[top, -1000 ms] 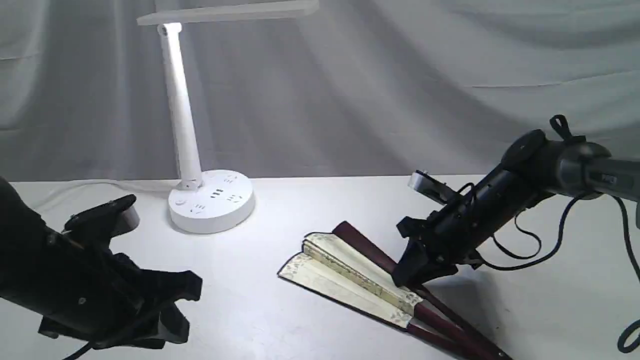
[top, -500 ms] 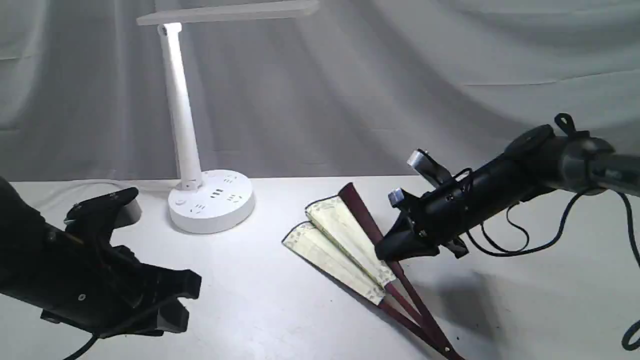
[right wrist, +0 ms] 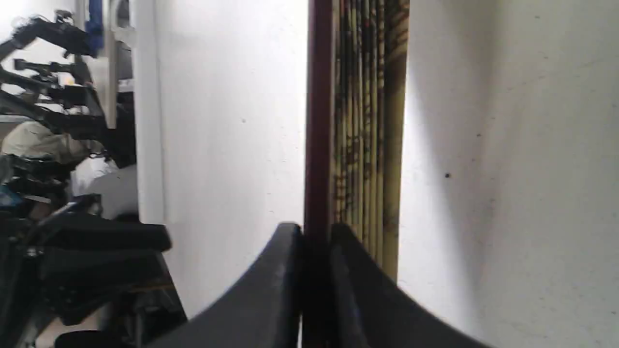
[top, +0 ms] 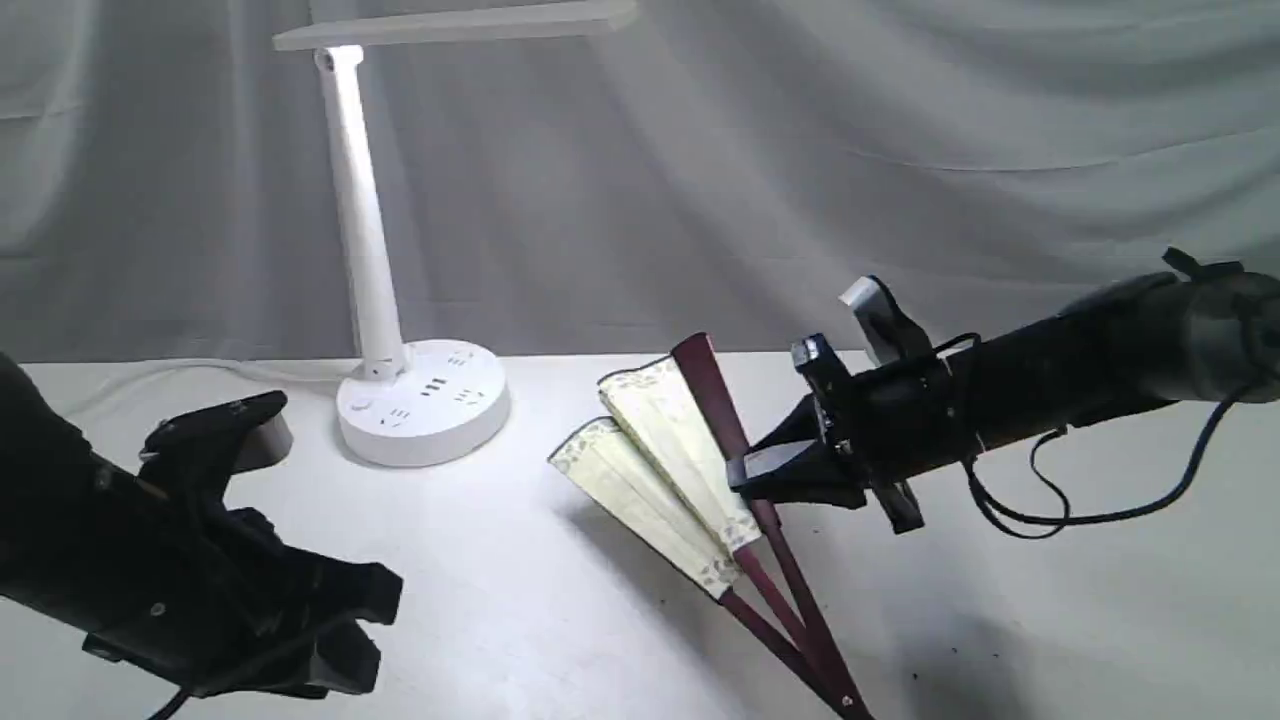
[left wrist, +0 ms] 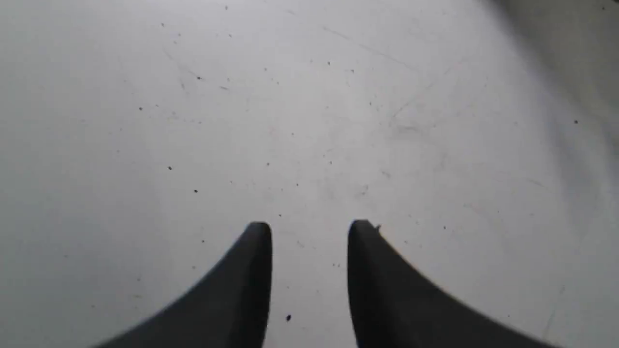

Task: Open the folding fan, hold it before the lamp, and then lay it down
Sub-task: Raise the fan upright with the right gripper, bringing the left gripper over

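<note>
Nearest us, over the table (top: 520,620), our left pincer (left wrist: 309,229) hangs released and empty; mid-table our right pincer (right wrist: 316,237) is clenched on the outer rib of the folding fan (top: 650,450), which leans steeply, pivot end low, barely spread. We should hold that rib firmly and bring the left in for the other guard, spreading toward the lamp (top: 365,260) behind. A second ago the fan lay nearly flat.

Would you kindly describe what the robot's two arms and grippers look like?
Both arms are matt black: the left arm is bulky, the right arm a slim tube with a loose black cable looping beneath it. The left gripper and right gripper are smooth black wedges tapering to blunt tips. No markings are legible.
</note>
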Action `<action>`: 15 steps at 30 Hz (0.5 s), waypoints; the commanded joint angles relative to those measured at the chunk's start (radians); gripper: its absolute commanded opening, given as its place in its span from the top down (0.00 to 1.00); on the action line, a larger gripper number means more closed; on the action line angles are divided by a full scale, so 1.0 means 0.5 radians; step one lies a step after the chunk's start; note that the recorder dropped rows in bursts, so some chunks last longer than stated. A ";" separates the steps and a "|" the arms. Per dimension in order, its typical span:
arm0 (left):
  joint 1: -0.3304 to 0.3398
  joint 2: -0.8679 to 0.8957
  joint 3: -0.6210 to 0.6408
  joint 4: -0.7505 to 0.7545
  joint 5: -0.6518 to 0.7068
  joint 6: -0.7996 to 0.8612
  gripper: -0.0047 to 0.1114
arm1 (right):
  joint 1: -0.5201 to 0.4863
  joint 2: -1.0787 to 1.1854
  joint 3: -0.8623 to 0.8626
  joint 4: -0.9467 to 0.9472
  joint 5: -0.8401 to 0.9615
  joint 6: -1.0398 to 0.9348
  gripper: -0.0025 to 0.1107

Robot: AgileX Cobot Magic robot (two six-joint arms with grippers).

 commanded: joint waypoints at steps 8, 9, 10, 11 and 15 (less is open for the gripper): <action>-0.036 0.004 -0.010 0.045 0.057 0.079 0.72 | -0.087 -0.293 0.587 0.244 0.004 -0.279 0.98; -0.074 0.004 -0.010 0.104 0.058 0.079 0.72 | -0.093 -0.309 0.630 0.256 0.004 -0.303 0.98; -0.106 0.004 -0.010 0.135 0.058 0.066 0.72 | -0.100 -0.334 0.681 0.268 0.004 -0.339 0.98; -0.150 0.004 -0.010 0.195 0.052 0.045 0.72 | -0.112 -0.352 0.719 0.277 0.004 -0.364 0.98; -0.345 0.004 -0.010 0.423 -0.108 0.040 0.72 | -0.146 -0.440 0.885 0.390 0.004 -0.424 0.98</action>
